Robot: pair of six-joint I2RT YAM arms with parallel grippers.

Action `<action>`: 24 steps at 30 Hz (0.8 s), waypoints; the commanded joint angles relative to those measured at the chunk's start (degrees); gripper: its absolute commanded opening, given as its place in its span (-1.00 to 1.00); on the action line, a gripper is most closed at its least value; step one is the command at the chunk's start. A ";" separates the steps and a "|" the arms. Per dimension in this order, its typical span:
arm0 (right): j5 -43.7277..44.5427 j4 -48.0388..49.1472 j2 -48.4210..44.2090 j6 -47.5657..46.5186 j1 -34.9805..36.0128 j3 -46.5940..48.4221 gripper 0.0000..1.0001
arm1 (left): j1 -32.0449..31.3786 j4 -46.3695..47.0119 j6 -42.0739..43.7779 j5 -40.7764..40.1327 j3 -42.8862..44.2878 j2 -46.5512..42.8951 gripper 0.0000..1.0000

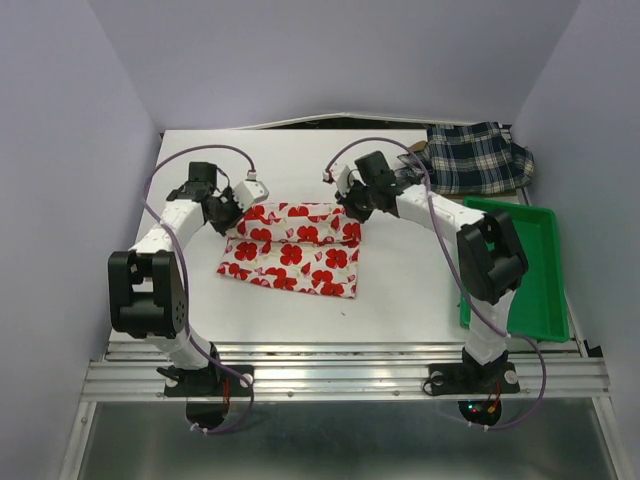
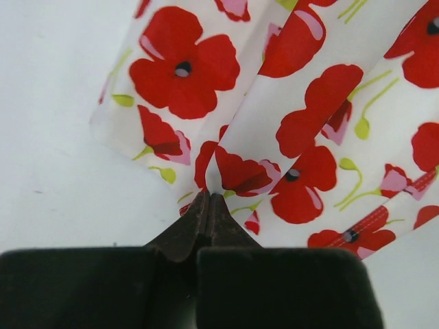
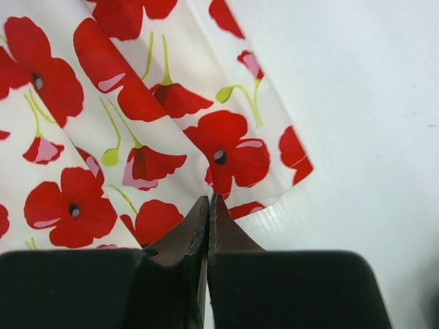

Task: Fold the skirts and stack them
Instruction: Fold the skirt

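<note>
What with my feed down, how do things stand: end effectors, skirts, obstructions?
Left end effector shut on flowered skirt. Right end effector shut on it too. Skirt part-folded, mid-table. Plaid skirt far right, not in the way.

Your top cam looks down on the whole desk [image 1: 400, 310] from the near edge. Wrist cams sit super close; all three share the flowered skirt [image 1: 292, 252].

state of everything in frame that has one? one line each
White cloth skirt with red flower print: flat on white table, far edge folded over, pinched at both far corners.
Dark navy-and-white plaid cloth skirt: folded, far right corner.
Green rectangular plastic tray: upright, table's right edge.
Left gripper: jaws shut on the flower-print skirt.
Right gripper: jaws shut on the flower-print skirt.
</note>
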 commanded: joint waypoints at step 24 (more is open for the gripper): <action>1.33 0.60 -4.92 5.71 8.90 -17.61 -0.99 | 0.02 -7.05 7.05 -2.69 -18.17 -7.86 -1.00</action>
